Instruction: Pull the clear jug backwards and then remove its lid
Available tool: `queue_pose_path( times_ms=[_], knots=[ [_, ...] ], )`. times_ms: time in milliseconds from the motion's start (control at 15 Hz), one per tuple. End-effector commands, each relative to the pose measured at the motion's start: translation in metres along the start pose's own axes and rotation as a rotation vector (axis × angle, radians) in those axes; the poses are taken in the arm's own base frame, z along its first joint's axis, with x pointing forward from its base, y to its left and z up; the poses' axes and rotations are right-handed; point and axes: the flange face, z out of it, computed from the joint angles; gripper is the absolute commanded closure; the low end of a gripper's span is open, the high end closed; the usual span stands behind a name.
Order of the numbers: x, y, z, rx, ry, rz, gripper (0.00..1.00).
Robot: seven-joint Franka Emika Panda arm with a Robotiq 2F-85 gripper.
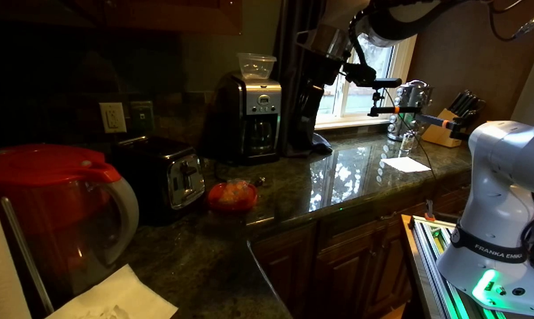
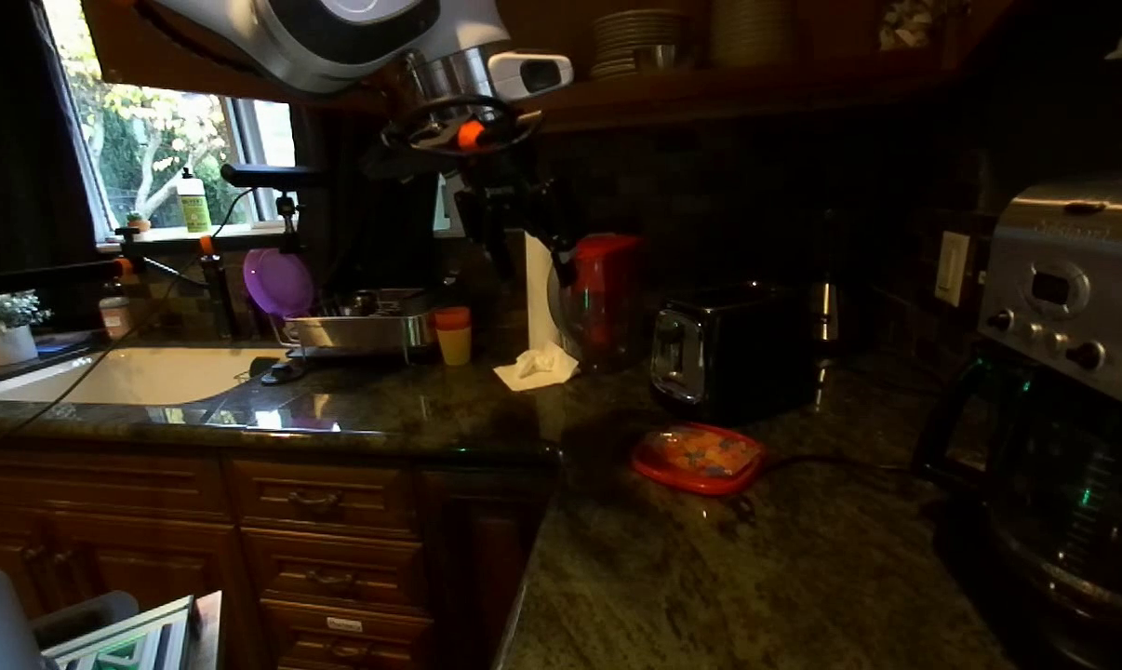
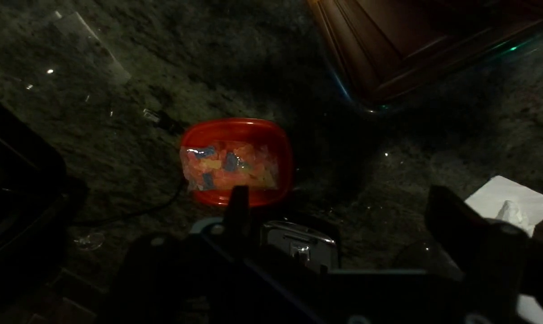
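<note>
Toward nine o'clock in an exterior view, the broad red lid [image 1: 41, 164] is sitting on the clear jug [image 1: 72, 226], which is standing on the bench [image 1: 196, 257] with its handle [image 1: 130, 212] pointing to three o'clock. A white paper sheet [image 1: 121, 290] is lying close by, at the jug's five o'clock; the black toaster [image 1: 160, 177] is standing near the handle. Farther right, the red dish [image 1: 231, 207] is resting toward seven o'clock and the coffee maker [image 1: 256, 113] is standing at twelve. Toward one o'clock my hand [image 3: 339, 193] is hanging well apart from the jug, its fingers [image 3: 237, 207] standing wide in the wrist view, holding nothing. I am judging the pull to be the current step, not yet begun. I am favoring the handle over the lid: one finger going inside it, one outside, then drawing slowly, low and level, keeping the jug from tipping and clear of toaster and paper.
</note>
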Motion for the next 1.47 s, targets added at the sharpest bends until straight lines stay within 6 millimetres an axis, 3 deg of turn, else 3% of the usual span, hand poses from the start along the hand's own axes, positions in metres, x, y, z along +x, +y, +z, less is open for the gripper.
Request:
queue_pose_path(
  times_ms=[0, 333, 467, 533, 600, 867, 1067, 1400],
  knots=[
    [0.043, -0.012, 0.02, 0.043, 0.03, -0.002, 0.0],
    [0.129, -0.063, 0.047, 0.091, 0.042, -0.032, 0.0],
    [0.154, -0.087, 0.061, 0.115, 0.001, -0.086, 0.0],
    [0.161, -0.089, 0.063, 0.122, -0.014, -0.126, 0.0],
    [0.138, -0.082, 0.053, 0.087, 0.028, -0.091, 0.0],
    [0.164, -0.095, 0.069, 0.109, -0.003, -0.099, 0.0],
    [0.19, -0.134, 0.078, 0.113, 0.013, -0.129, 0.0],
    [0.21, -0.198, 0.079, 0.147, 0.041, -0.125, 0.0]
  ],
)
